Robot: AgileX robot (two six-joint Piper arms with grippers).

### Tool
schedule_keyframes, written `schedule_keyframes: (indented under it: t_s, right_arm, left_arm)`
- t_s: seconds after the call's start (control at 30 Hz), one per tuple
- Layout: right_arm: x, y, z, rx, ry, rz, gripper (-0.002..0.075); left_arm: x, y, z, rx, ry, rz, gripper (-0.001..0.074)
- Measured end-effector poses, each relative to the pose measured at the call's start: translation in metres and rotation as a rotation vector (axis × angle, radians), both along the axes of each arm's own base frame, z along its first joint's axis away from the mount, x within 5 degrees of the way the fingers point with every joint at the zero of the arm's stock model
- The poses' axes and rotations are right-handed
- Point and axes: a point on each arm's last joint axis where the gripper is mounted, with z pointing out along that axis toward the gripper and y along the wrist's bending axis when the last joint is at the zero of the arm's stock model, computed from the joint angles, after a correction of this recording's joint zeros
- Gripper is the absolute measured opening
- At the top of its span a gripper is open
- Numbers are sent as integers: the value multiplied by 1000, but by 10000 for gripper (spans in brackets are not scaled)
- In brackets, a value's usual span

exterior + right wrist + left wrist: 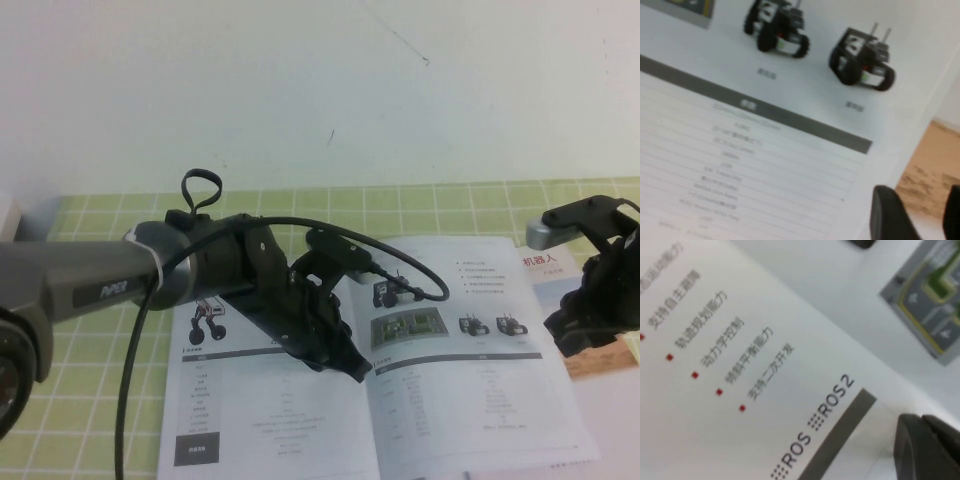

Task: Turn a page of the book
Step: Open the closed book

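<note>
From above, the book (380, 400) lies open on the bench (90, 300); the left gripper (335, 355) hangs over its middle fold, the page (470, 340) just to its right, its jaws shut. The right gripper (590, 320) sits past the page's outer edge. Its wrist view shows the jaws apart, empty, over that edge

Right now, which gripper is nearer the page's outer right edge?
Right. The right gripper hovers beside that edge of the page, jaws open. The left gripper hangs over the book near its spine.
</note>
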Motion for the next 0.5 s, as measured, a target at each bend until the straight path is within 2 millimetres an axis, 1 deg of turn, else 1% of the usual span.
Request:
schedule_keyframes:
  t_s: [0.03, 0.17, 0.3, 0.37, 0.5]
  right_arm:
    - [0, -1, 0, -12, -1, -4, 239]
    - [0, -2, 1, -23, -1, -16, 239]
    - [0, -2, 1, -17, 1, -29, 253]
    - [0, -1, 1, -4, 1, -42, 295]
    - [2, 1, 2, 24, -10, -67, 410]
  left_arm:
    - [0, 1, -4, 18, 9, 7, -4]
    - [2, 1, -11, 26, 36, 30, -4]
    - [3, 0, -25, 10, 106, 61, -4]
    - [4, 0, -28, 3, 128, 68, -4]
    - [6, -1, -31, -17, 143, 69, -4]
